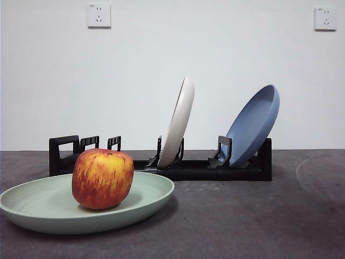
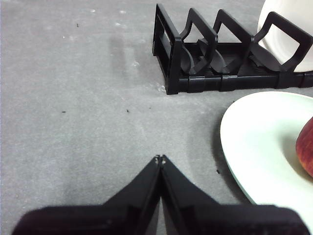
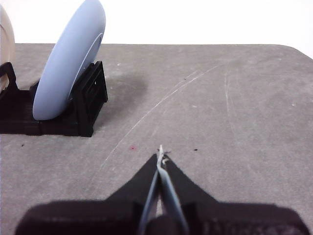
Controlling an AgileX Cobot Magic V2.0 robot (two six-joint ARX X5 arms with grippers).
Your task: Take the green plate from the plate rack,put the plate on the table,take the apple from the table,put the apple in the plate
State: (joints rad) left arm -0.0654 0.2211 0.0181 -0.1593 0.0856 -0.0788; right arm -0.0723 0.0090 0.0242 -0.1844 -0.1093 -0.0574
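The apple (image 1: pixel 102 178) sits in the green plate (image 1: pixel 32 202) on the counter (image 1: pixel 242 221), so the task looks finished. Both the left claw (image 2: pixel 160 158) and right claw (image 3: pixel 161 155) are pressed together, empty, parked clear of the rack (image 1: pixel 215 168).

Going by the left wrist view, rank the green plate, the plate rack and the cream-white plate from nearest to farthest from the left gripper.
From the left gripper:
1. green plate, on the table beside the gripper.
2. plate rack, beyond the plate.
3. cream-white plate, standing in the rack, farthest.
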